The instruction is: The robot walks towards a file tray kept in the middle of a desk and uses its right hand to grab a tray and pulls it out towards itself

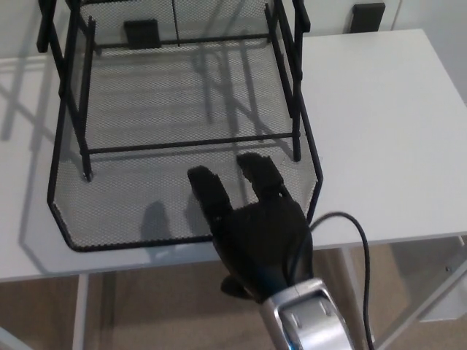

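A black wire-mesh tray [117, 211] sticks out from the bottom of a black metal rack [288, 80] that stands in the middle of a white desk [387, 131]. The tray's front rim lies close to the desk's near edge, and its rounded front corners and mesh floor show clearly in front of the rack's upright posts. The right hand [255, 226] comes up from the bottom of the picture and rests over the tray's front right part — its two thick fingers [208, 193] reach over the front rim and lie on the mesh floor inside, set a little apart from each other. The palm covers the rim just there, so the fingers look hooked over the front edge, though the thumb's grip beneath is hidden. Below the hand, the silver wrist [306, 324] shows at the lower edge, and a dark cable [357, 233] loops up from it beside the tray's right corner. The rack throws striped shadows across the desk to the left. Beyond the desk's near edge, a beige floor [146, 306] and the desk's pale frame are visible. The left hand does not show.
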Robot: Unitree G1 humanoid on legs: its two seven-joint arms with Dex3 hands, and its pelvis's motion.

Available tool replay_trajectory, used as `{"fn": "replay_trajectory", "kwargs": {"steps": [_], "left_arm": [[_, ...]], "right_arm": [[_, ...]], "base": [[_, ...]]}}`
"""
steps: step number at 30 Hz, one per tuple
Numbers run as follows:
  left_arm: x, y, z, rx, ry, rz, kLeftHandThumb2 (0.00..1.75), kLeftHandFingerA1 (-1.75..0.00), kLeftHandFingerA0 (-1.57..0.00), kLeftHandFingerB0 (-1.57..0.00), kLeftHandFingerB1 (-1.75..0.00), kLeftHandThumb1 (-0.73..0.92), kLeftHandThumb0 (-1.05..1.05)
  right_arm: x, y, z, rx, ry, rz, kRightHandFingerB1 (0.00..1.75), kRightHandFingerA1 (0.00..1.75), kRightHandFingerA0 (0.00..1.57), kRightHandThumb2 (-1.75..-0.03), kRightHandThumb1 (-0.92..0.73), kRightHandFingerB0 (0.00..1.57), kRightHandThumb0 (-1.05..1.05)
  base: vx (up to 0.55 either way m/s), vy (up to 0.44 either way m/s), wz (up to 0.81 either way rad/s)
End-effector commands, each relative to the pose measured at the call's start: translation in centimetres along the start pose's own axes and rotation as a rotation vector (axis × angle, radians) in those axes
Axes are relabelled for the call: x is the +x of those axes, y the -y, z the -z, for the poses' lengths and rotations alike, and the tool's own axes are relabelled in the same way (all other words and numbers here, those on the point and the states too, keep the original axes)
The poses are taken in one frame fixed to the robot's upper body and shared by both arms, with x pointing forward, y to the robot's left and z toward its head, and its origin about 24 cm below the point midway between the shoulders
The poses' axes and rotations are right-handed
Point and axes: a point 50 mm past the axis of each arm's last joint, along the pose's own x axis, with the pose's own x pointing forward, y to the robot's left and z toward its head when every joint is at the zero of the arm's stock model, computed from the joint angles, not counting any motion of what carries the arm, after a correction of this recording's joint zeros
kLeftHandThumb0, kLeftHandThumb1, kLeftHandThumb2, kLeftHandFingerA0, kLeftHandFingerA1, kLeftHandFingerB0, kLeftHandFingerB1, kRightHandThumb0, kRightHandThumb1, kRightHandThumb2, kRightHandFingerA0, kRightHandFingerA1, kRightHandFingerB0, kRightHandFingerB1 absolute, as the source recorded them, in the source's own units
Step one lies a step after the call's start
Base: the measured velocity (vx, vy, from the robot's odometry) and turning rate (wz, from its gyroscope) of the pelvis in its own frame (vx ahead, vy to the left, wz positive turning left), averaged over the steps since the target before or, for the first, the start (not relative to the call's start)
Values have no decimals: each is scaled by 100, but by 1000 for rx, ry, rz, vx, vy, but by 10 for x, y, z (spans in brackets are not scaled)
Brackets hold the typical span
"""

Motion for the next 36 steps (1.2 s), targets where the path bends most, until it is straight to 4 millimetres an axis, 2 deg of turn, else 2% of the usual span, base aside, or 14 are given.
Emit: {"fn": "replay_trajectory", "kwargs": {"steps": [1, 3, 4, 12, 13, 15, 17, 18, 23, 24, 25, 34, 35, 36], "left_arm": [[-2, -6, -2, 32, 25, 0, 88, -56, -32, -15, -48, 47, -17], [-3, -6, -2, 65, 34, -1, 88, -57, -33, -17, -48, 47, -16], [-4, -5, -1, 56, 35, 5, 59, -40, -40, -29, -35, 65, -19], [-1, -7, -4, 81, 32, -19, 88, -58, -37, -19, -49, 46, -15], [-1, -7, -4, 86, 30, -19, 88, -58, -37, -19, -49, 45, -15], [-1, -7, -5, 86, 25, -19, 58, -40, -43, -31, -35, 63, -20], [-3, -6, -3, 70, 22, -21, 87, -57, -36, -19, -49, 45, -16], [-3, -7, -1, 57, 34, -9, 58, -40, -43, -31, -35, 63, -19], [-4, -8, -1, 78, 29, -6, 87, -56, -30, -10, -46, 45, -21], [-6, -8, -2, 94, 39, 5, 60, -39, -38, -24, -34, 66, -34], [-6, -8, -1, 129, 36, -4, 63, -39, -40, -28, -35, 71, -32], [0, -7, -7, 88, 30, -29, 57, -47, -55, -30, -35, 57, -17], [2, -8, -7, 82, 29, -34, 56, -43, -53, -32, -35, 56, -16], [3, -9, -5, 68, 25, -39, 56, -43, -53, -32, -35, 56, -16]], "right_arm": [[-15, -13, -7, -12, 56, -75, 55, 64, 12, -53, -38, 15, -84], [-17, -15, -7, -19, 62, -75, 54, 64, 13, -53, -39, 15, -85], [-19, -15, -7, -23, 64, -74, 58, 58, 10, -72, 4, 14, -32], [-23, 29, -16, 136, 157, -4, 56, 58, 9, -69, 10, 11, -33], [-25, 35, -17, 156, 173, -3, 52, 65, 2, -54, -40, 15, -95], [-28, 48, -19, 184, 205, 10, 53, 66, 2, -55, -40, 15, -96], [-31, 58, -21, 237, 243, 12, 52, 66, 2, -55, -40, 15, -96], [-37, 74, -22, 276, 286, 24, 56, 58, 8, -69, 11, 10, -33], [-50, 98, -22, 366, 384, -35, 56, 57, 7, -71, 9, 10, -34], [-52, 101, -22, 379, 405, -50, 51, 60, 4, -67, -35, 10, -98], [-55, 103, -21, 388, 424, -75, 56, 56, 6, -71, 8, 9, -34], [-83, 122, -7, 495, 543, -187, 55, 55, 12, -73, 5, 13, -29], [-83, 123, -5, 517, 571, -185, 33, 34, 32, -64, -37, 31, -96], [-84, 125, -3, 549, 598, -180, 33, 34, 32, -64, -37, 31, -96]], "base": [[0, 0, 0], [0, 0, 0], [0, 0, 0], [0, 0, 0], [0, 0, 0], [0, 0, 0], [0, 0, 0], [0, 0, 0], [0, 0, 0], [0, 0, 0], [0, 0, 0], [0, 0, 0], [0, 0, 0], [0, 0, 0]]}}
